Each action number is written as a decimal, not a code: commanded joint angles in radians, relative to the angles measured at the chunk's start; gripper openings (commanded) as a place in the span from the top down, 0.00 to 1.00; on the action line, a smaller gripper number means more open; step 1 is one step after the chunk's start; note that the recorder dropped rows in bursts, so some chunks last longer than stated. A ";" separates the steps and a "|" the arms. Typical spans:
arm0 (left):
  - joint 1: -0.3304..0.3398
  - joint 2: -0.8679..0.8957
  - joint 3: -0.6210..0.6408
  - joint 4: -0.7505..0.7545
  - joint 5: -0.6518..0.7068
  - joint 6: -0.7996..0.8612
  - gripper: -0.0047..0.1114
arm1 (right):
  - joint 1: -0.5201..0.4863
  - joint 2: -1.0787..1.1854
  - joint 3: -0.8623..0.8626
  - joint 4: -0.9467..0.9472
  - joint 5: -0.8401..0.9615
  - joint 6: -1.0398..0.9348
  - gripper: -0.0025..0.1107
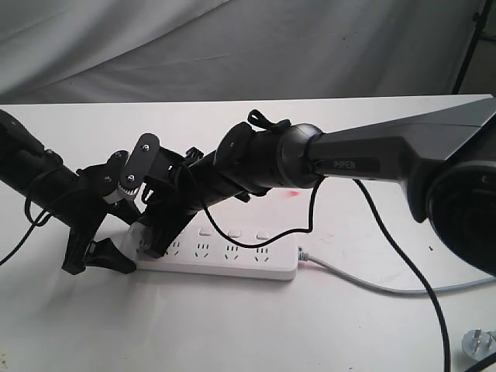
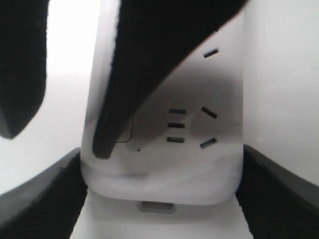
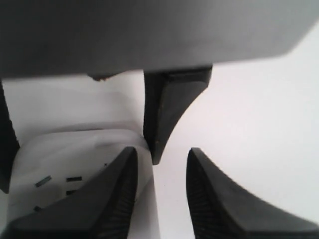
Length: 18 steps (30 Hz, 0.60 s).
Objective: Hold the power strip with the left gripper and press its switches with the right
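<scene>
The white power strip (image 1: pixel 232 260) lies along the table's front, its grey cord (image 1: pixel 364 284) leaving the right end. My left gripper (image 1: pixel 101 254) is shut on the strip's left end. In the left wrist view the strip (image 2: pixel 199 164) fills the gap between both fingers (image 2: pixel 40 199). My right gripper (image 1: pixel 155 242) reaches across to that same end. It is open (image 3: pixel 162 152), with one finger (image 2: pixel 114 114) resting on the end button (image 2: pixel 127 130), which it mostly hides. Three more switches (image 1: pixel 234 232) show in a row along the far edge.
A metal-pronged plug (image 1: pixel 480 343) lies at the front right corner. A black cable (image 1: pixel 418 271) hangs from the right arm across the table. A small red mark (image 1: pixel 293 194) sits behind the strip. Grey cloth (image 1: pixel 232 46) hangs behind the table.
</scene>
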 commanded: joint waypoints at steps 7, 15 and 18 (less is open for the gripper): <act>-0.005 0.001 -0.005 -0.009 0.014 0.006 0.37 | -0.003 0.024 -0.006 0.001 0.041 -0.010 0.69; -0.005 0.001 -0.005 -0.009 0.014 0.006 0.37 | -0.009 0.028 -0.006 -0.006 0.032 -0.010 0.69; -0.005 0.001 -0.005 -0.009 0.014 0.008 0.37 | -0.018 0.028 -0.006 -0.006 0.037 -0.010 0.69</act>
